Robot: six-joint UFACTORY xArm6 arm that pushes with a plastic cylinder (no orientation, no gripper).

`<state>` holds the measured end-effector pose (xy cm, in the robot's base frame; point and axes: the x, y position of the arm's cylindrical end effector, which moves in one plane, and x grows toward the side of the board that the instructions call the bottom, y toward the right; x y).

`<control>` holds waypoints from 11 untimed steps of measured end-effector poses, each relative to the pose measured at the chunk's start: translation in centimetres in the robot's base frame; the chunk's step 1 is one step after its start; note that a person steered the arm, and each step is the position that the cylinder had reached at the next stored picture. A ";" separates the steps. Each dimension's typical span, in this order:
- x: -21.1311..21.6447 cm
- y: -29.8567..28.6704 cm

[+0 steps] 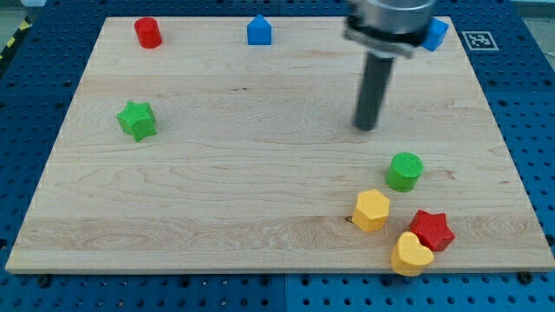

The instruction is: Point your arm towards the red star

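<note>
The red star lies near the board's bottom right, touching a yellow heart-shaped block below it. A yellow hexagonal block sits just to its left and a green cylinder above it. My tip stands on the board right of centre, above and to the left of the green cylinder, well apart from the red star.
A red cylinder sits at the top left, a blue house-shaped block at the top centre, a blue block at the top right partly behind the arm, and a green star at the left. The wooden board lies on a blue pegboard.
</note>
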<state>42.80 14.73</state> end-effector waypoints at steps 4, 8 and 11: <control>18.7 17.6; 19.0 6.9; 19.0 0.7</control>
